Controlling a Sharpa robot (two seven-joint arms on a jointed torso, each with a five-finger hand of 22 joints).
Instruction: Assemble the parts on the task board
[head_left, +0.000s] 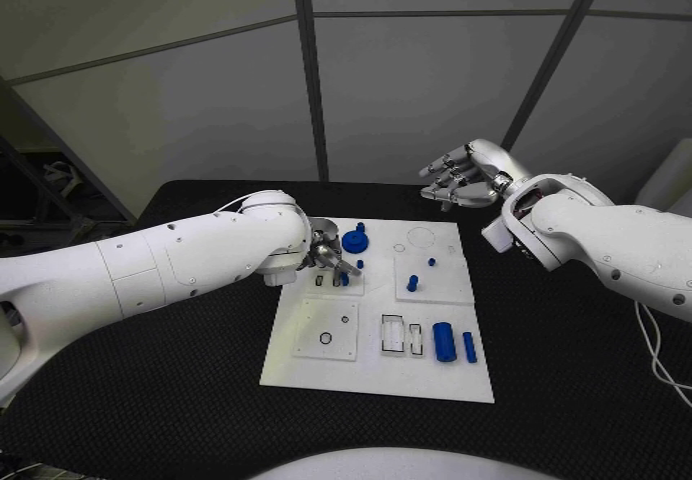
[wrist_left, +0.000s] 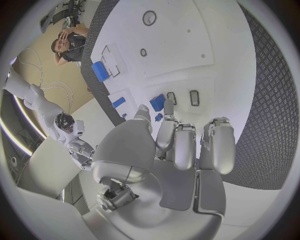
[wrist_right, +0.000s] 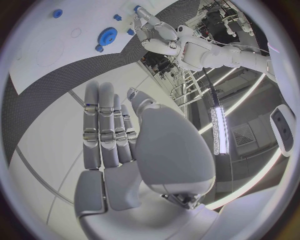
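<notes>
The left hand (head_left: 329, 258) is hovering low over the far left part of the white board (head_left: 378, 375), which is lying in the middle of the black surface (head_left: 577, 380). Its fingers (wrist_left: 185, 145) are curling down toward a small blue piece (wrist_left: 158, 102) just beside the fingertips; from the wrist camera they look close together but not closed on anything, and I cannot tell for sure whether they are touching the piece. The hand seems to be placed there to pick or nudge that piece toward one of the slots next to it. A blue gear (head_left: 355, 241) is sitting on the board just beyond the hand, with small blue pegs (head_left: 413, 283) standing toward the middle and two blue cylinders (head_left: 444, 342) lying side by side near the right edge, next to the rectangular cut-outs (head_left: 394, 333). They are spread out across the board, probably so each can be reached without knocking another. The right hand (head_left: 459, 178) is hanging in the air well beyond the far edge of the board, fingers straight and lying side by side, holding nothing; it looks parked out of the way so the left arm has room to work. Most pieces are lying loose, so I judge the assembly to be at an early stage.
</notes>
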